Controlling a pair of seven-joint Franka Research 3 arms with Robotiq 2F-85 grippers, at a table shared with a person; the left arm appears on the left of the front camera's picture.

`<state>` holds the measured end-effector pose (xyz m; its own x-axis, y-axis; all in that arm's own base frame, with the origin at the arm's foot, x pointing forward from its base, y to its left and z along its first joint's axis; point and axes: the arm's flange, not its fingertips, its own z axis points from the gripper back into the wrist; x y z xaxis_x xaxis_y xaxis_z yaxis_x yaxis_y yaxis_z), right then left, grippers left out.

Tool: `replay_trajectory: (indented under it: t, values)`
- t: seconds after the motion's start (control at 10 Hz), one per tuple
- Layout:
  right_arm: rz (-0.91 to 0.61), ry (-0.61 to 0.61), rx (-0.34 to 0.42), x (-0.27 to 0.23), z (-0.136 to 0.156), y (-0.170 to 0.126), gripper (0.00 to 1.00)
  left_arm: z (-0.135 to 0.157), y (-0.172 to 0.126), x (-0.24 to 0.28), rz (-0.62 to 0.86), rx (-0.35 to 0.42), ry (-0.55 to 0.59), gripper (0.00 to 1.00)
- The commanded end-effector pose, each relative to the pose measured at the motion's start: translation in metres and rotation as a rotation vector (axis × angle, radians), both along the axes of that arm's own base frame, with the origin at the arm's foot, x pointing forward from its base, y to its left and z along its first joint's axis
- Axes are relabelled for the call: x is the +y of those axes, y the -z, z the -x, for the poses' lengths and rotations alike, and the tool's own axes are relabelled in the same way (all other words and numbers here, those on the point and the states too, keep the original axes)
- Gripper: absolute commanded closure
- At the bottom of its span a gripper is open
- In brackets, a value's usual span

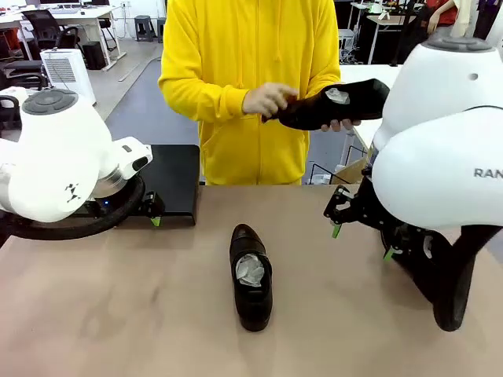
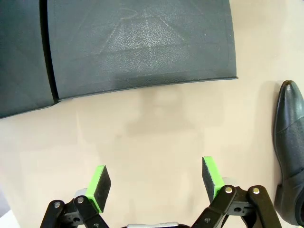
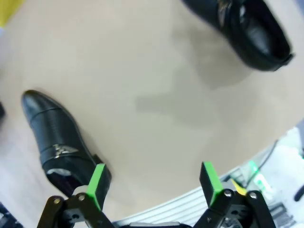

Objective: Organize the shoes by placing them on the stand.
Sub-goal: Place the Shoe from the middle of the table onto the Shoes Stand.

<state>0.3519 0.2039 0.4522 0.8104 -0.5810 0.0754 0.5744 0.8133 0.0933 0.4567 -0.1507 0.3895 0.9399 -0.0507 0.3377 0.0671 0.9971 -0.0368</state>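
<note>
Locate one shoe (image 1: 251, 275) standing on its sole at the middle of the desk (image 1: 118, 314), set lengthwise between robot and person, with white paper stuffing (image 1: 251, 269) showing in the opening. Note a second shoe (image 1: 330, 106) held clear of the desk in the person's hands (image 1: 267, 100). In the right wrist view, note two shoes on the desk, one (image 3: 57, 142) just beside a green pad and one (image 3: 247, 28) farther off; impossible to match either to the central shoe with certainty. Find the stand (image 1: 177, 181) at the far left of the desk, with no shoe on the visible part. Read the left fingers (image 2: 97, 185) as fully spread and empty, poised over bare desk just short of the stand's edge. Read the right fingers (image 3: 97, 183) likewise as wide apart and gripping nothing. Treat each shoe as probably light to moderate in weight, stiff in the sole and heel, pliable in the leather upper. Expect polished leather to slide against the pads. Count on the stuffing to resist collapse under squeeze. Take hold across the width over the stuffed section, one pad on each flank. Avoid the tapered toe, likely to slip out, and the metal buckle (image 3: 59, 149). Keep the sole level in the lift for a flat landing on the sloped platform.
</note>
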Motion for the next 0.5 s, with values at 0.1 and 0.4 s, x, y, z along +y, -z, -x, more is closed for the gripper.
replay_trajectory:
  t: [0.1, 0.4]
  values:
    - [0.029, -0.045, -0.036, 0.008, 0.006, -0.010, 0.00, -0.008, 0.017, 0.008, -0.013, -0.029, -0.015, 0.00]
    - [0.029, -0.045, -0.036, 0.008, 0.006, -0.010, 0.00, 0.044, -0.027, -0.043, 0.096, -0.072, -0.032, 0.00]
